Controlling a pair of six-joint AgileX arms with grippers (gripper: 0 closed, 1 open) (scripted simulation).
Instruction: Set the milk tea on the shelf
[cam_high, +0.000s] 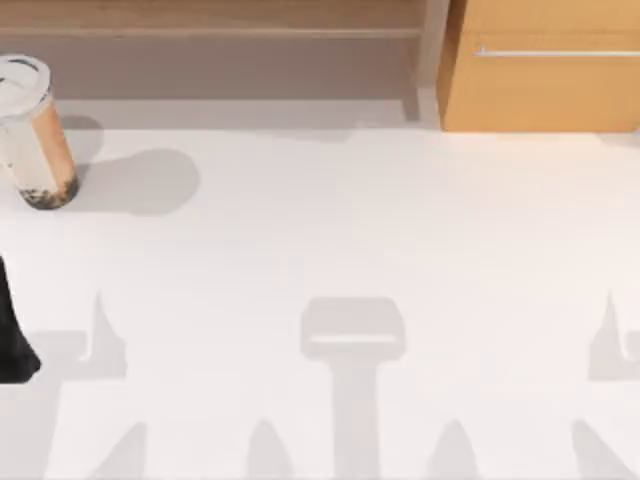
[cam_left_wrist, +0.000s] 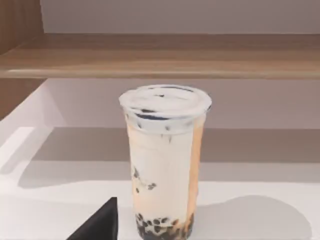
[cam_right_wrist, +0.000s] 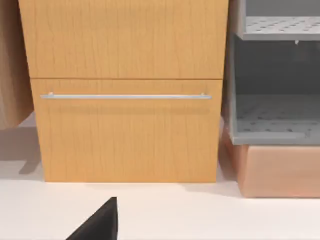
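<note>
- The white desk (cam_high: 330, 220) is lying bare from centre to 3 o'clock.
- The milk tea (cam_high: 35, 135) is standing at 10 o'clock, just before the shelf (cam_high: 210, 18).
- The orange cabinet (cam_high: 545, 65) is blocking 1 o'clock.

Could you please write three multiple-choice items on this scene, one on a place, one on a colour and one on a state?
1. Where on the table does the milk tea stand?
A. far left, near the back
B. centre
C. far right, at the front

2. What colour is the cabinet front with the silver bar handle?
A. grey
B. orange wood
C. white

3. How is the milk tea now?
A. lying on its side
B. up on the shelf
C. upright on the table

Answers: 1 A, the top view has it at the left edge before the shelf; 2 B, both views show orange wood; 3 C, its base rests on the white surface, lid on top.
</note>
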